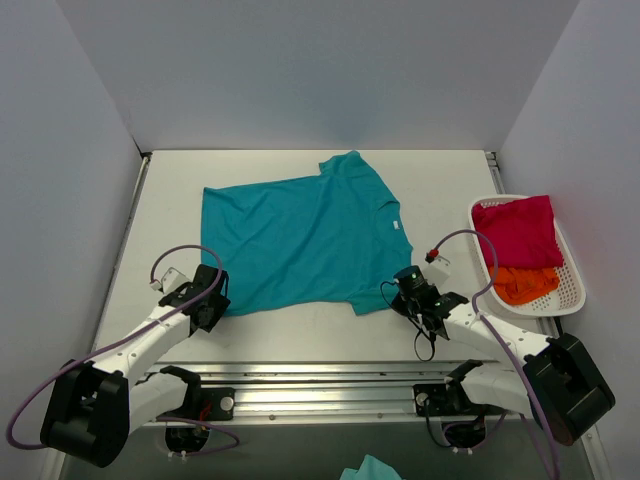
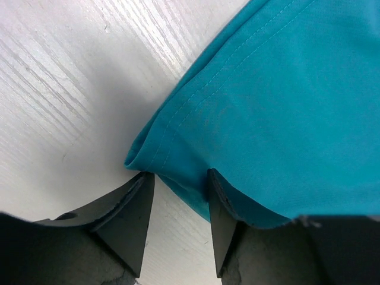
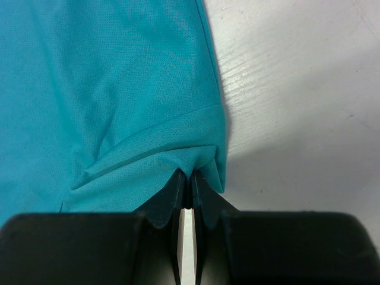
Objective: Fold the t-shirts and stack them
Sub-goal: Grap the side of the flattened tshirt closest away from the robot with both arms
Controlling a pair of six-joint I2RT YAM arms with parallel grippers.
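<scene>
Mid-tabletop (image 1: 440,180), spread flat, teal t-shirt (image 1: 300,240); at near-left hem corner, left claw (image 2: 178,175) parted astride the cloth edge; right claw (image 3: 187,175) clenched on near sleeve fold; by right edge, magenta t-shirt (image 1: 518,230) and orange t-shirt (image 1: 525,283) in basket (image 1: 575,290).

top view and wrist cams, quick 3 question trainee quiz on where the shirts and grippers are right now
1. True or false: the right gripper is shut on the edge of the teal t-shirt.
2. What lies in the white basket? A) a teal t-shirt B) the crimson t-shirt and orange t-shirt C) nothing
3. Fill in: the left gripper has its jaws ___ on either side of the shirt's hem corner.

Key: 1 true; 2 B; 3 open
</scene>
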